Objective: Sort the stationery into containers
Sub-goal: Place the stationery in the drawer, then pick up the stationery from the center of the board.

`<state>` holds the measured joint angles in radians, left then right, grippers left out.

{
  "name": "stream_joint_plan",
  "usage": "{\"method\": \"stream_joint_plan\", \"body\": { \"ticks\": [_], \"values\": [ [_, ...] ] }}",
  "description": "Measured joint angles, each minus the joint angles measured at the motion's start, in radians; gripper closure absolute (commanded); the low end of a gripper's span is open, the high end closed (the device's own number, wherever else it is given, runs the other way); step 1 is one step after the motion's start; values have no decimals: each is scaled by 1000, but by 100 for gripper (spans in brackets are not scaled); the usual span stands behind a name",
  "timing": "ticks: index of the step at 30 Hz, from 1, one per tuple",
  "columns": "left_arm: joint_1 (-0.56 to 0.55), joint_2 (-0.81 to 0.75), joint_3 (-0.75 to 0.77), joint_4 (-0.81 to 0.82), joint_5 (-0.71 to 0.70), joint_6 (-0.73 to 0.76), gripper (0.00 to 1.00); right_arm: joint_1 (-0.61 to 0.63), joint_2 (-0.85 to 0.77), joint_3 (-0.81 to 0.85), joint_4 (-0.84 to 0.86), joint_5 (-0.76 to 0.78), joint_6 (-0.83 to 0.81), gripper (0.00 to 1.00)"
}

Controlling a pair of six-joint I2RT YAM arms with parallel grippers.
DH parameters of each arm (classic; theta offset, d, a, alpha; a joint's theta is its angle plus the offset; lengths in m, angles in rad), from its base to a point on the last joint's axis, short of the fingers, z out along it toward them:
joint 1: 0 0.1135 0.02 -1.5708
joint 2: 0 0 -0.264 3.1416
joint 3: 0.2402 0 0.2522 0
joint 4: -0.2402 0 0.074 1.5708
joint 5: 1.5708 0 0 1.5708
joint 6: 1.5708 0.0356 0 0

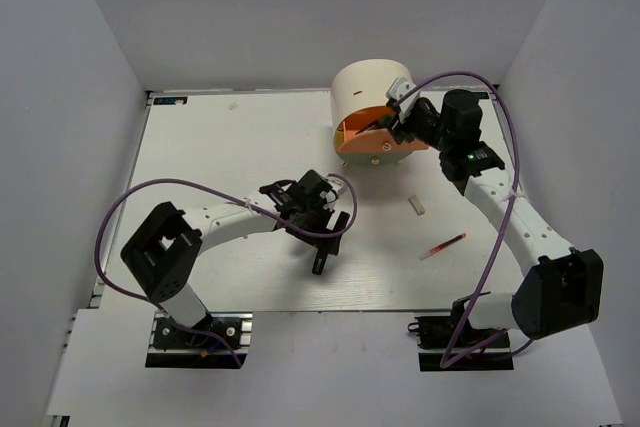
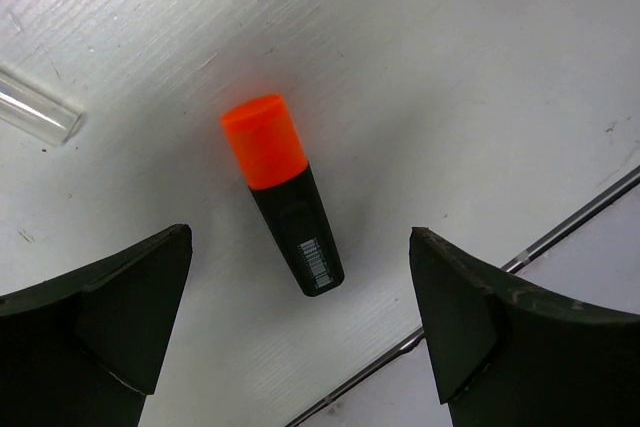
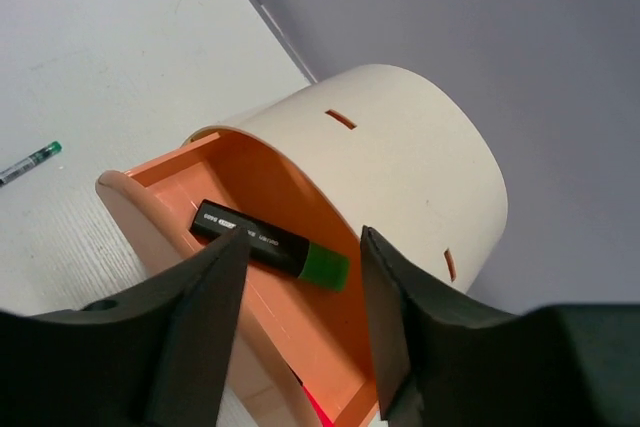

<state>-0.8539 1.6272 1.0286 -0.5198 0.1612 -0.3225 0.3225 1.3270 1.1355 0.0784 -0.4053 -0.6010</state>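
– Grey walls, white desk (image 1: 220,147). Which arm are you working?

– Left. I've got the left pincer (image 1: 332,243) low in the middle of the overhead view, jaws spread wide, holding nothing, over the orange highlighter (image 2: 285,212). In the wrist view it lies flat on the desk between the fingers and touches neither. Its cap points to the upper left, its black end to the bottom centre.

– Straight drop, then?

– Nearly. It sits a little skewed to my closing line, so I'd roll the wrist a touch until the barrel runs square between the fingers. Then I'd come down and close on the black barrel, not the cap. The body looks tapered to me, and a pinch near either end could squirt it out.

– Anything in the way?

– A clear tube (image 2: 35,107) at the upper left of that view, well apart from the fingers. I'd keep the descent vertical so I don't nudge it.

– And the right side?

– The right pincer (image 3: 300,292) is at the upper right of the overhead view, over the orange drawer (image 3: 135,212) pulled out of the cream drum (image 3: 400,167). Its jaws are apart and grip nothing. The green highlighter (image 3: 285,250) lies on the drawer floor beneath them. I'd want that arm clear of the drawer before I carry the orange one across.

– What else is out?

– A red pen (image 1: 443,244) and a small eraser (image 1: 418,205), right of centre on the desk.
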Motion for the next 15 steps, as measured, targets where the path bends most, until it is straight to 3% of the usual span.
{"method": "stream_joint_plan", "body": {
  "ticks": [3, 15],
  "values": [
    [-8, 4, 1, -8, -17, 0, 4, -4, -19, 0, 0, -11, 38, 62],
    [-55, 108, 114, -98, -139, -12, 10, -8, -173, -64, 26, -38, 247, 57]
  ]
}}
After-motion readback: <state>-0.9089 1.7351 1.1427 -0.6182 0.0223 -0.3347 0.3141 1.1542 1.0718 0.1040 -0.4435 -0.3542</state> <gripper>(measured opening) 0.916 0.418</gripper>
